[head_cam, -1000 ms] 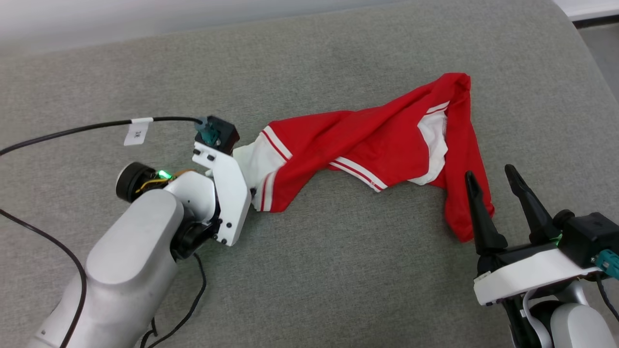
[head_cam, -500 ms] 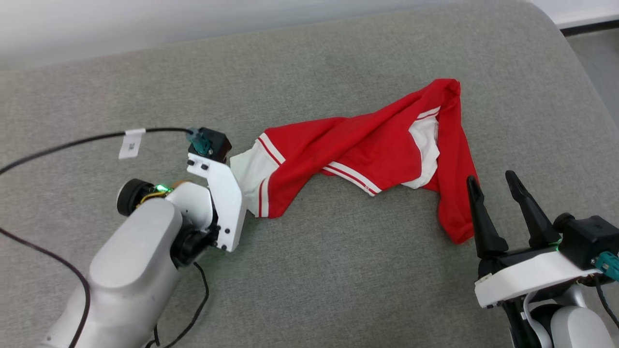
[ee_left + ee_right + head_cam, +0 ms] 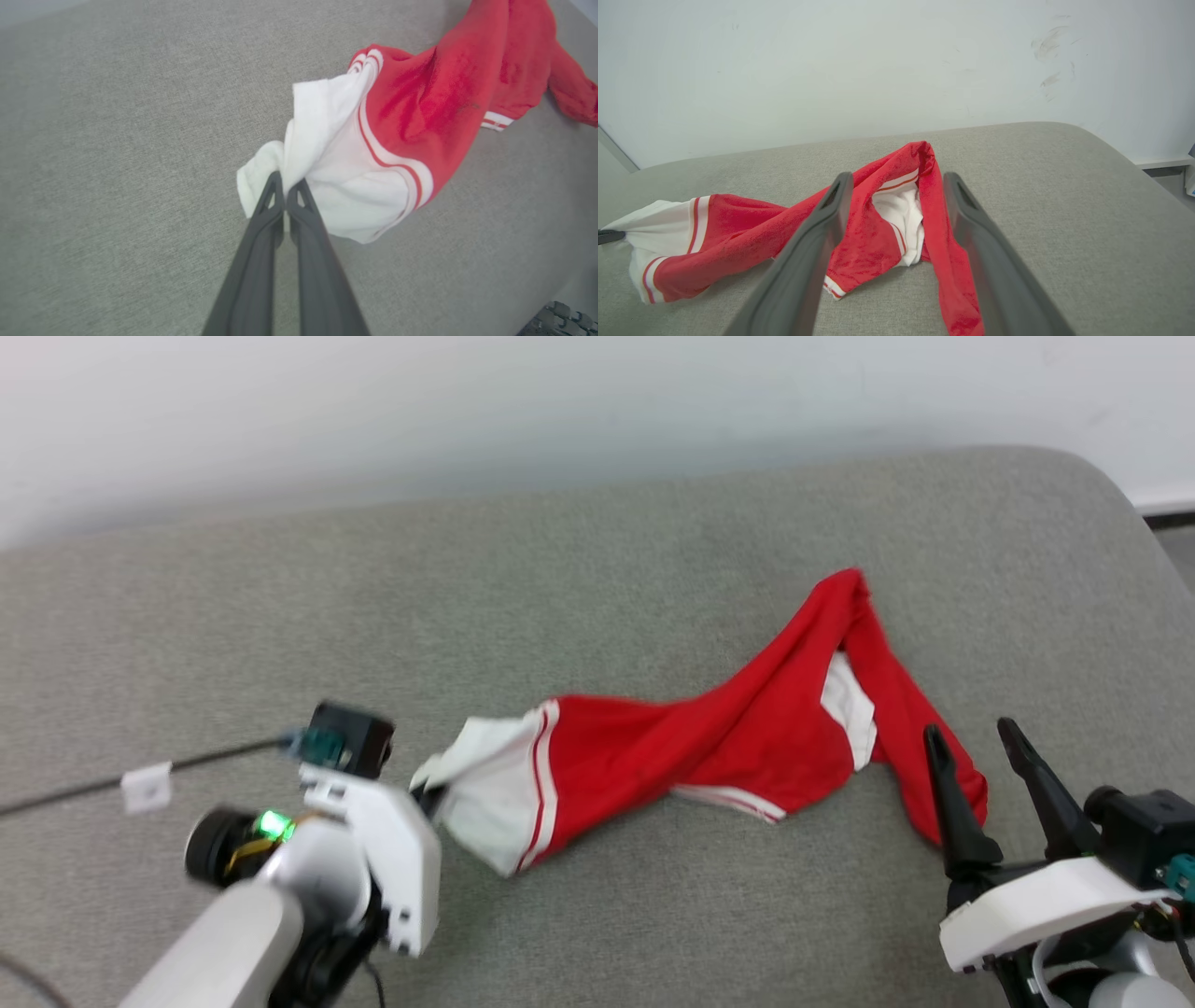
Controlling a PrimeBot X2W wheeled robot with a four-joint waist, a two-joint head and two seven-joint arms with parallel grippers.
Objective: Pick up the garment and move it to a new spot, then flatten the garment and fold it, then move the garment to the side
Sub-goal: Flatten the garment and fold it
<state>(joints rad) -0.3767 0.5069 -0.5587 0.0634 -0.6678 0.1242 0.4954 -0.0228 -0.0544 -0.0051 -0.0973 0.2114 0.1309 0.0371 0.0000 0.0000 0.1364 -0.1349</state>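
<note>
The garment (image 3: 728, 747) is a red shirt with white sleeves and striped trim, lying bunched and stretched across the grey cushion. My left gripper (image 3: 285, 182) is shut on the white sleeve (image 3: 327, 130) at the garment's left end, and the sleeve hangs raised from the pinch. In the head view the left gripper (image 3: 425, 795) sits at the lower left, mostly behind its white wrist. My right gripper (image 3: 971, 733) stands open just in front of the garment's right red end (image 3: 952, 793), holding nothing. In the right wrist view the garment (image 3: 752, 228) lies beyond the spread fingers (image 3: 831, 214).
The grey padded surface (image 3: 560, 597) runs wide to the back and left, with a pale wall (image 3: 467, 411) behind it. Its rounded right edge (image 3: 1153, 523) drops off at the far right. A black cable (image 3: 93, 784) with a white tag trails from the left wrist.
The head camera has tilted, so everything sits lower in the picture. The left gripper has pulled the white sleeve leftward and up, drawing the garment out narrower. The right gripper stays open.
</note>
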